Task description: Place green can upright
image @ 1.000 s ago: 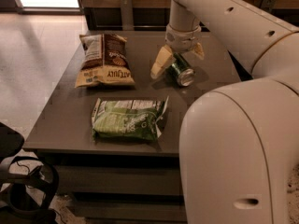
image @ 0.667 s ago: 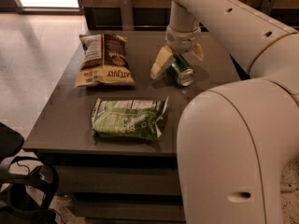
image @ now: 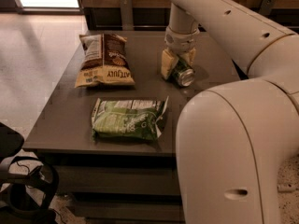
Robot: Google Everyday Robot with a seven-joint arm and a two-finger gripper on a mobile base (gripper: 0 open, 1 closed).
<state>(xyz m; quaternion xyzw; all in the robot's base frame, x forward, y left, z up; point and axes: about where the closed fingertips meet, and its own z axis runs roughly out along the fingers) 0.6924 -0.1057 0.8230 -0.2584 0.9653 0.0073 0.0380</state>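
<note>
- Closing its two pale fingers [image: 167,65] around the green can but not yet pinching it, the gripper [image: 178,66] hangs low over the far right part of the table [image: 60,120], near the back edge.
- The can lies tilted on its side, with its shiny silver end turned toward the front right corner. Whether it touches the tabletop or sits just above it cannot be told.
- The white arm [image: 219,17] comes down from the top right to the gripper.
- A brown snack bag [image: 103,59] lies flat near the far left corner, well apart from the can.
- A green snack bag [image: 128,119] lies flat near the front edge, about midway along it.
</note>
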